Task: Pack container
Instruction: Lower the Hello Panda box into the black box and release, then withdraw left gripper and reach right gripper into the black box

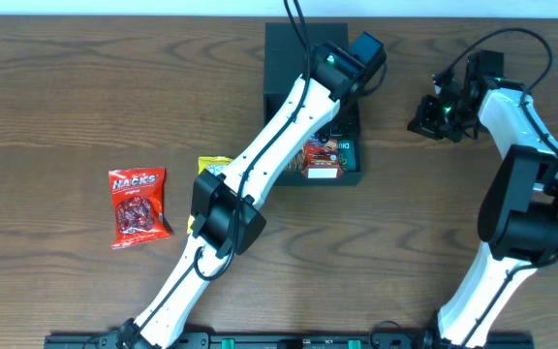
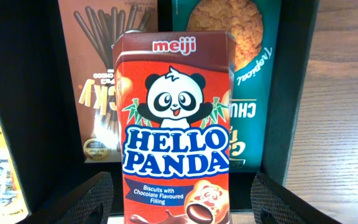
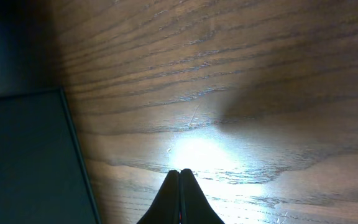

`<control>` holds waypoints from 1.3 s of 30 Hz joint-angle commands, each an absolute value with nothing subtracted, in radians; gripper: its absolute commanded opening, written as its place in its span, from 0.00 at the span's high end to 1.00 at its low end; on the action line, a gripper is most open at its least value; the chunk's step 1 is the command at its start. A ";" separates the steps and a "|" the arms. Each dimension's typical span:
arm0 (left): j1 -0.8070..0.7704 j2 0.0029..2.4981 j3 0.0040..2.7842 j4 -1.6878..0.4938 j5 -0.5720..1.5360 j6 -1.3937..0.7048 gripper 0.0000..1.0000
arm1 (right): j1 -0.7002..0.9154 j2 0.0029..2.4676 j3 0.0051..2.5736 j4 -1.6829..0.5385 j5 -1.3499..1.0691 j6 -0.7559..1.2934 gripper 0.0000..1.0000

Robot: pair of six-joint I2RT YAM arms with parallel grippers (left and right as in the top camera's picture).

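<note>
Overhead, container (image 1: 281,58): you have the dark square box at 12 o'clock on the wooden table (image 1: 56,107), lid flap open.
Overhead, left arm (image 1: 279,136): it runs up from 7 o'clock, and its end hangs over the container's open tray.
Overhead, red-brown pack (image 1: 325,157): it lies at the tray's 6 o'clock end, partly under the arm. You cannot read the label here.
Overhead, Hacks bag (image 1: 139,206): red, flat on the table at 8 o'clock, well apart from the container.
Overhead, yellow packet (image 1: 211,167): just beside the left arm's elbow, half hidden by it.
Overhead, right gripper (image 1: 434,114): at 3 o'clock of the container, apart from it.
Left wrist, left gripper (image 2: 182,190): your jaws stand wide, with the fingers (image 2: 86,202) either side of the Hello Panda box (image 2: 176,124) and a gap showing at 3 o'clock. Nothing is gripped.
Left wrist, Pocky box (image 2: 98,81): at 11 o'clock, partly under the Hello Panda box.
Left wrist, teal cookie carton (image 2: 257,81): at 1 o'clock, also partly covered.
Left wrist, container: its dark walls stand at 9 and 3 o'clock around all three packs.
Right wrist, right gripper: your fingertips are pressed together at 6 o'clock, holding nothing, above bare wood with a bright glare.
Right wrist, container: its dark corner fills 8 o'clock, apart from the fingertips.
</note>
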State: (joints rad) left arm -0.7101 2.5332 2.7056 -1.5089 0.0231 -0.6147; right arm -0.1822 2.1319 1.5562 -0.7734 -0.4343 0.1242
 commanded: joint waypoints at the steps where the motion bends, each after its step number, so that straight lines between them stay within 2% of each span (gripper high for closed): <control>1: -0.726 2.548 2.693 -1.504 0.018 -0.635 0.27 | -0.191 2.132 1.557 -0.776 -0.446 0.106 0.98; 7: -0.728 2.548 2.692 -1.506 -0.034 -0.615 0.25 | -0.191 2.132 1.557 -0.778 -0.446 0.106 0.98; 13: -0.713 2.518 2.707 -1.486 -0.046 -0.605 0.30 | -0.192 2.131 1.558 -0.779 -0.446 0.106 0.98; 17: -0.685 2.446 2.795 -1.476 -0.166 -0.603 0.29 | -0.192 2.093 1.602 -0.867 -0.445 0.042 0.99; 20: -0.646 2.373 2.851 -1.474 -0.310 -0.545 0.23 | -0.190 2.017 1.653 -0.955 -0.443 -0.007 0.98; 25: -0.476 2.283 2.855 -1.504 -0.327 -0.487 0.18 | -0.131 1.813 1.660 -1.017 -0.387 -0.025 0.99; 28: -0.344 2.279 2.854 -1.517 -0.243 -0.458 0.18 | -0.045 1.716 1.650 -1.038 -0.334 -0.025 0.98; 35: -0.091 2.280 2.852 -1.514 -0.014 -0.410 0.21 | 0.207 1.681 1.519 -1.065 -0.292 -0.024 0.98; 39: -0.012 2.280 2.852 -1.512 0.005 -0.410 0.21 | 0.319 1.681 1.475 -1.082 -0.292 -0.023 0.98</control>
